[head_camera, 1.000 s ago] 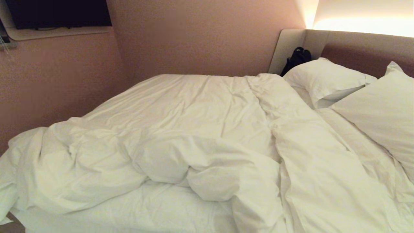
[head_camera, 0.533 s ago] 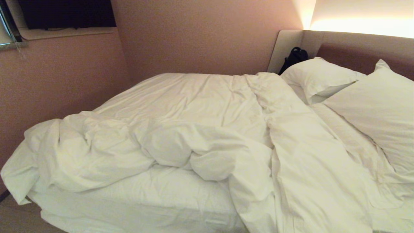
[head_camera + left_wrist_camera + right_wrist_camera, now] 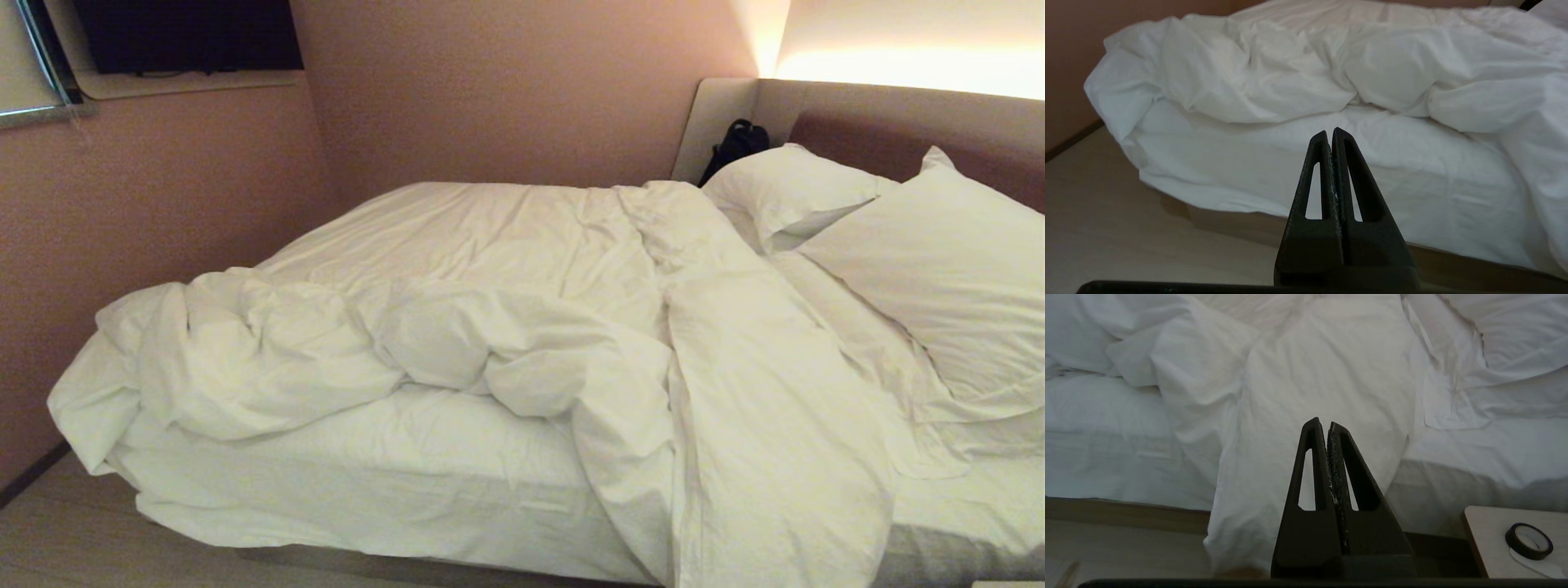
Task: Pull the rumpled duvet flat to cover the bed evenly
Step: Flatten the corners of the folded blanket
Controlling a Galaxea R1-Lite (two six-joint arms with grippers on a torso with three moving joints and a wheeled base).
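Head view: the duvet lies bunched across the bed, one fold spilling over the near edge; neither arm shows.

Left wrist view: my left gripper, pressed closed and empty, hangs short of the mattress side.

Right wrist view: my right gripper, also closed and empty, faces the hanging fold; pinching the sheet underneath instead would drag it loose.

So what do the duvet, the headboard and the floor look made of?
Duvet: matte white woven fabric, likely cotton, sharply creased over puffy filling. Headboard: padded beige and brown upholstery, smooth; fabric or leatherette unclear. Floor: pale planks with faint seams, wood or laminate.
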